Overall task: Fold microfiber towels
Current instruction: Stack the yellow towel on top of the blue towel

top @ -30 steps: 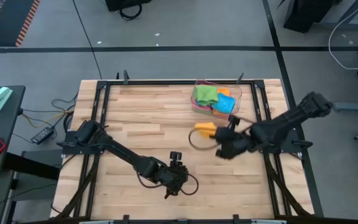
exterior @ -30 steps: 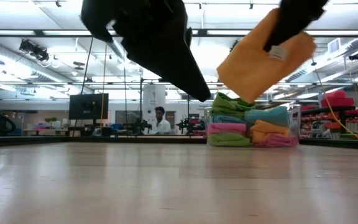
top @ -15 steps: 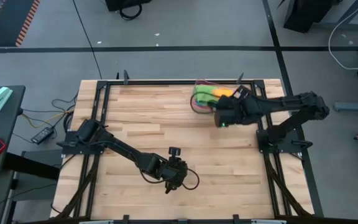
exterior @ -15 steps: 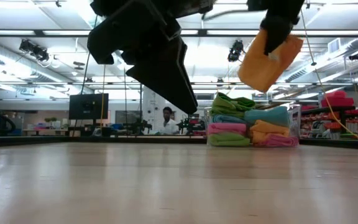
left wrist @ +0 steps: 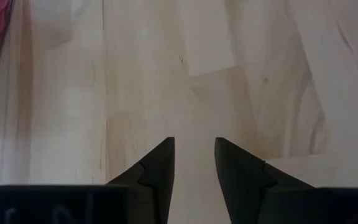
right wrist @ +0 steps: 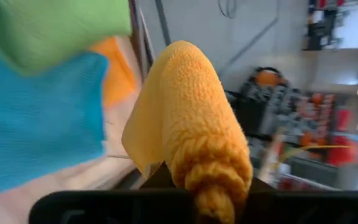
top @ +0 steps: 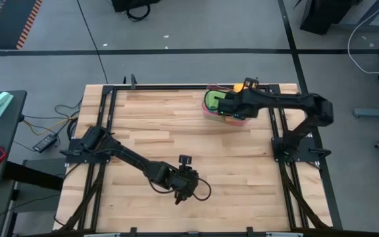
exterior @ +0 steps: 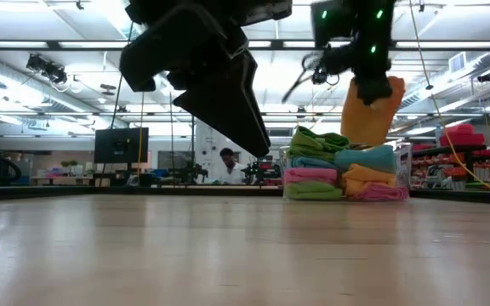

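The right gripper (exterior: 369, 87), jaws clenched on the orange towel (exterior: 371, 110), hangs it long axis down directly above the stacked towels (exterior: 343, 174) at the tabletop's (top: 176, 131) far edge, while the left gripper (left wrist: 194, 162), jaws parted and empty, waits well apart.

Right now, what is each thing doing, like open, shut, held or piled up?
Orange towel: held up, hanging over the tray.
Right gripper: shut on the orange towel.
Left gripper: open, empty, above bare table.
Towel stack: piled in the clear tray.
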Robot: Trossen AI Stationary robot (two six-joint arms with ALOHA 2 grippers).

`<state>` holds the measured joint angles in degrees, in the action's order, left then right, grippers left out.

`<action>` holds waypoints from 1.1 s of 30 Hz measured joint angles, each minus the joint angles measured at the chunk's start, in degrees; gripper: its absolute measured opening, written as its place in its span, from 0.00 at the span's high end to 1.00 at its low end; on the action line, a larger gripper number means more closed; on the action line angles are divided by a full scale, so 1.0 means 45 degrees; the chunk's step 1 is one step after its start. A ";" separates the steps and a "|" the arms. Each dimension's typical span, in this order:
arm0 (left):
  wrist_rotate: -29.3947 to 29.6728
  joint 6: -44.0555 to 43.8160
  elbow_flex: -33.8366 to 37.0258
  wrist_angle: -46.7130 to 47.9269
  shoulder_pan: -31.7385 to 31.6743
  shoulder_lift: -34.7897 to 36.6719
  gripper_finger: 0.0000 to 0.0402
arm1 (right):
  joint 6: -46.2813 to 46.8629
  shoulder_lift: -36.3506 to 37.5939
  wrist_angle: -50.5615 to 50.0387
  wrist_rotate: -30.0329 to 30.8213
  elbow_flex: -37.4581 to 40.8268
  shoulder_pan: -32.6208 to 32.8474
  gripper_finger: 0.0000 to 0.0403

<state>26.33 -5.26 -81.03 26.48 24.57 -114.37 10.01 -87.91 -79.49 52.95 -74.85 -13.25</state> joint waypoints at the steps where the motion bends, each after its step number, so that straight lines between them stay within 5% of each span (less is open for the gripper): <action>1: 0.0001 0.0001 0.0000 0.0005 -0.0020 0.0000 0.69 | -0.0356 -0.0252 -0.0012 0.0242 0.0001 -0.0184 0.96; 6: 0.0005 -0.0005 0.0000 0.0110 -0.0038 0.0000 0.71 | -0.1590 -0.1135 0.0162 0.1149 0.0005 -0.0930 0.96; 19: 0.0005 -0.0015 0.0000 0.0395 -0.0033 -0.0010 0.72 | -0.3378 -0.2209 0.1028 0.0835 0.0055 -0.1142 0.96; 33: 0.0000 -0.0015 0.0000 0.0414 -0.0129 -0.0010 0.73 | -0.5263 -0.2110 0.3558 0.0894 0.2837 -0.0221 0.91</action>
<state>26.33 -5.32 -81.03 28.34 23.99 -114.41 -13.68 -97.41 -63.49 56.97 -62.08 -14.25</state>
